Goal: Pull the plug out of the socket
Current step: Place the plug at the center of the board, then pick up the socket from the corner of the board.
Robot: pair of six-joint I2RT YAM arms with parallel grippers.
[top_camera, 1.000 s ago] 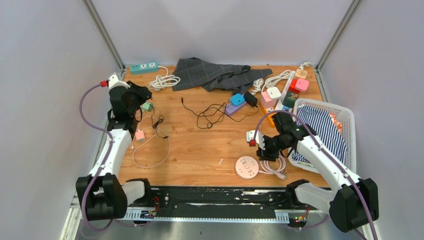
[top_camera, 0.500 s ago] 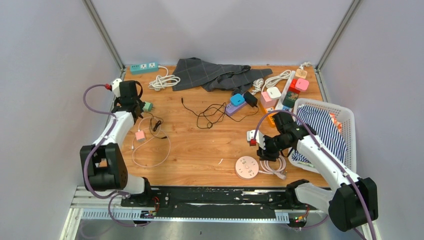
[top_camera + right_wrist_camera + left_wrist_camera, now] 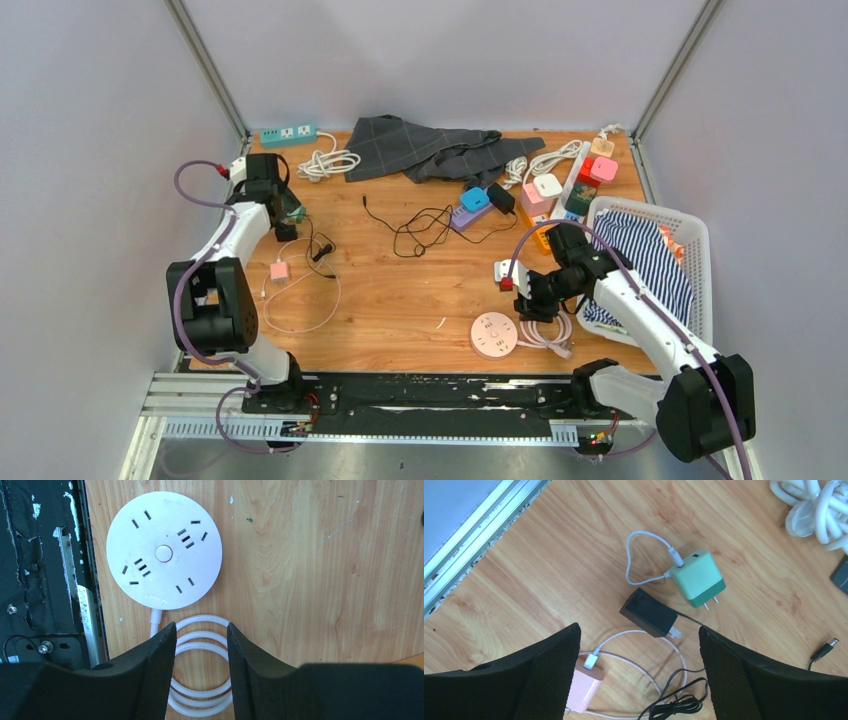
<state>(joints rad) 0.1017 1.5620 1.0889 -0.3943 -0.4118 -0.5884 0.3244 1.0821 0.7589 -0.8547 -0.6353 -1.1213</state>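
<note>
The round white socket point(image 3: 163, 550) lies flat near the table's front edge point(image 3: 493, 334), with no plug in any of its holes. Its white cord point(image 3: 202, 675) coils beside it. My right gripper point(image 3: 201, 655) hovers over that coil point(image 3: 535, 308), open, with nothing between its fingers. A black plug point(image 3: 649, 613) lies loose on the wood at the far left point(image 3: 286, 232), next to a green charger point(image 3: 698, 577). My left gripper point(image 3: 639, 680) hangs above them point(image 3: 283, 212), wide open and empty.
A pink charger point(image 3: 585, 682) with white cable lies under the left fingers. At the back are a teal power strip point(image 3: 288, 133), grey cloth point(image 3: 420, 148) and coloured adapters point(image 3: 590, 175). A white basket point(image 3: 700, 250) stands right. A black cable tangle point(image 3: 420, 225) sits mid-table.
The left arm came down and moved toward the front and its jaws opened wide; the black plug now lies on the table below it. The right arm has not moved.
</note>
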